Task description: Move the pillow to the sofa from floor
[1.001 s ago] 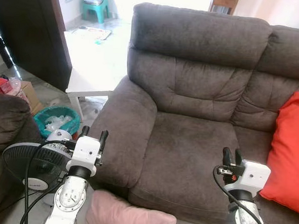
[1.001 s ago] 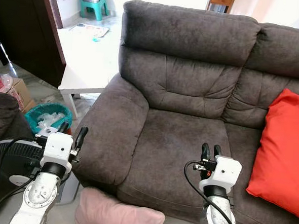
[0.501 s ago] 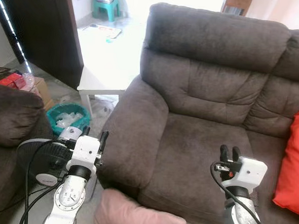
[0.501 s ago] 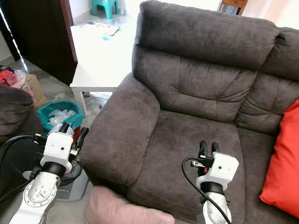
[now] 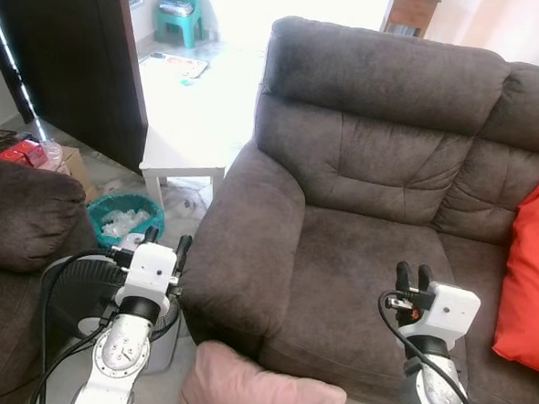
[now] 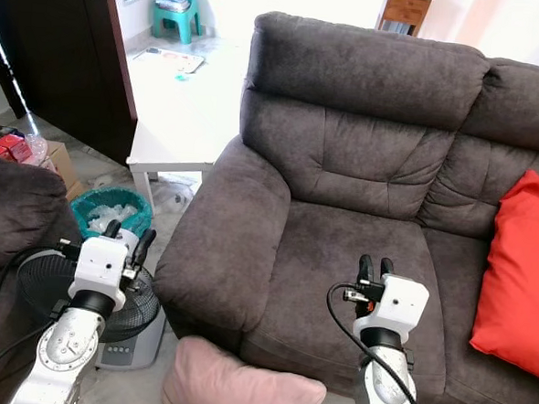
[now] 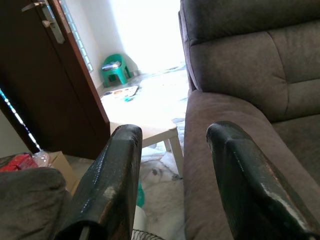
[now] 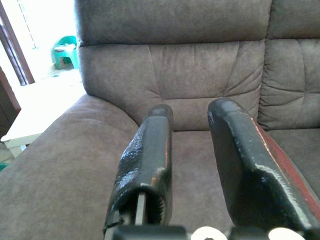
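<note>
A pink pillow point(image 5: 262, 394) lies on the floor against the front base of a dark brown sofa point(image 5: 363, 162), just below the seat's front edge and between the robot's two raised arms. The left gripper point(image 5: 164, 248) hangs in the air beside the sofa's left armrest point(image 5: 245, 228), its fingers point(image 7: 112, 175) spread apart and holding nothing; the right gripper point(image 5: 412, 278) hovers over the left seat cushion point(image 5: 362, 263), its fingers point(image 8: 150, 150) likewise parted with nothing between them (the wrist cameras show clear gaps).

A red cushion point(image 5: 531, 273) leans in the far right corner of the sofa, well apart from the left seat, which lies bare. Crowding the floor on the robot's left are a black floor fan point(image 6: 67, 290), standing just beside the armrest and near the pillow, a teal bin point(image 5: 125, 221) of pale litter behind it, and the arm of a second dark sofa point(image 5: 21, 219). A white low table point(image 5: 187, 133) runs back from the armrest toward a bright doorway, with a dark wooden door point(image 5: 68, 52) to its left and a green plastic chair point(image 5: 180, 13) beyond. Black cables point(image 6: 344, 326) loop from both wrists. A narrow strip of pale floor point(image 5: 157, 392) stays open between fan and pillow.
</note>
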Robot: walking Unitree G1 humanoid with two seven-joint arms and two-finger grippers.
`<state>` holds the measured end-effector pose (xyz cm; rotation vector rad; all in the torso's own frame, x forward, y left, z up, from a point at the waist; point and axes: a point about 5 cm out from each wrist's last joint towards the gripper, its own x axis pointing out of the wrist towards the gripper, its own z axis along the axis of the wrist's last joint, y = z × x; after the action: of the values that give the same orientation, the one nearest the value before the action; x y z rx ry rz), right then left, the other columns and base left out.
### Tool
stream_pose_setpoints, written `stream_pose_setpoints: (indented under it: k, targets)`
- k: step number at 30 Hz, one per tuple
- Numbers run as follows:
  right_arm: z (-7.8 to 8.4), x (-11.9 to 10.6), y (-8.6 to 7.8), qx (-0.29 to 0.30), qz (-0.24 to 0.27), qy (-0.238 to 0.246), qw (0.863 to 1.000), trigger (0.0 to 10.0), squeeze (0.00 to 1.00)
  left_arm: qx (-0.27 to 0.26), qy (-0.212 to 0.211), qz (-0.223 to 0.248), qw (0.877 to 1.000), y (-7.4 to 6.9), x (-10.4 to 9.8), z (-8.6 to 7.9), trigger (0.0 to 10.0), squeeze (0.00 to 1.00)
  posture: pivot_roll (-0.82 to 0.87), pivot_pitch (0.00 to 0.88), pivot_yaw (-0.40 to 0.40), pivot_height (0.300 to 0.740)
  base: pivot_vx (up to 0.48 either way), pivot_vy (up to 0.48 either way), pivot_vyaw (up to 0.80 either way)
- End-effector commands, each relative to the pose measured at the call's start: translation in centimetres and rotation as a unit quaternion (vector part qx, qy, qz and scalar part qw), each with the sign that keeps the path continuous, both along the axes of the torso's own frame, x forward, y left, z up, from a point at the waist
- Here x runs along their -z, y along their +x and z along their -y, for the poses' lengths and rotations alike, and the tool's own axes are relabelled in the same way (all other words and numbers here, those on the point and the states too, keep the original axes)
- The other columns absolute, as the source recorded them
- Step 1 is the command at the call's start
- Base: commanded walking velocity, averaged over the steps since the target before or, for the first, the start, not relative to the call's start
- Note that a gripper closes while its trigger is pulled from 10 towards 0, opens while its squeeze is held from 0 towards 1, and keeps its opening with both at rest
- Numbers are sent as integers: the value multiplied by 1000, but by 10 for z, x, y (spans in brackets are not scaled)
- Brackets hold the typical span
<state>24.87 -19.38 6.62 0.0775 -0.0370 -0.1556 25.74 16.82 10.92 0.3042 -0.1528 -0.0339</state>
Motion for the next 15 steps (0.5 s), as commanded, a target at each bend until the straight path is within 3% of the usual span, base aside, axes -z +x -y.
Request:
stream_pose_setpoints:
  k: [1,15]
  targets:
    - [1,0,2,3,-2,0,1000,10000,0,1,0,8,1000,3,-6,-1,10000,0,137,0,-45,740,0,270,0]
    - [-2,2,2,4,-4,4,1000,10000,0,3,2,10,1000,7,-8,-2,10000,0,132,0,-35,740,0,267,0]
